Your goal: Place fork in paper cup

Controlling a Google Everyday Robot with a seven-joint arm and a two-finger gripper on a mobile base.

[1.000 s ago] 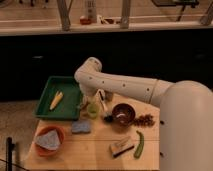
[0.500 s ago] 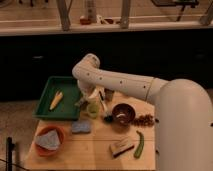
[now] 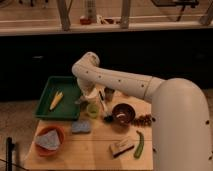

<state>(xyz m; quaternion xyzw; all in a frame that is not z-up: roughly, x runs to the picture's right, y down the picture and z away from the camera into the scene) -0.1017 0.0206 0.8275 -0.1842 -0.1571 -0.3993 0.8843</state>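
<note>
My gripper [image 3: 89, 96] hangs from the white arm at the right edge of the green tray [image 3: 50, 111], just above the translucent green cup [image 3: 92, 110]. A slim pale sliver [image 3: 80, 100] pokes left from the gripper over the tray's edge; it may be the fork, but I cannot be sure. A whitish round shape sits right under the wrist. I cannot tell whether it is the paper cup or part of the gripper.
A dark-handled utensil [image 3: 103, 104], a small dark cup [image 3: 109, 92], a brown bowl [image 3: 123, 113] and grapes [image 3: 143, 120] lie to the right. A yellow item [image 3: 56, 100] is in the tray. In front are a blue sponge [image 3: 80, 126], an orange bowl [image 3: 49, 140], a brush [image 3: 121, 147] and a green chilli [image 3: 139, 145].
The gripper has risen a little and shifted left, from over the green cup toward the tray's edge. The elbow swung slightly left and up. The objects on the table have stayed put.
</note>
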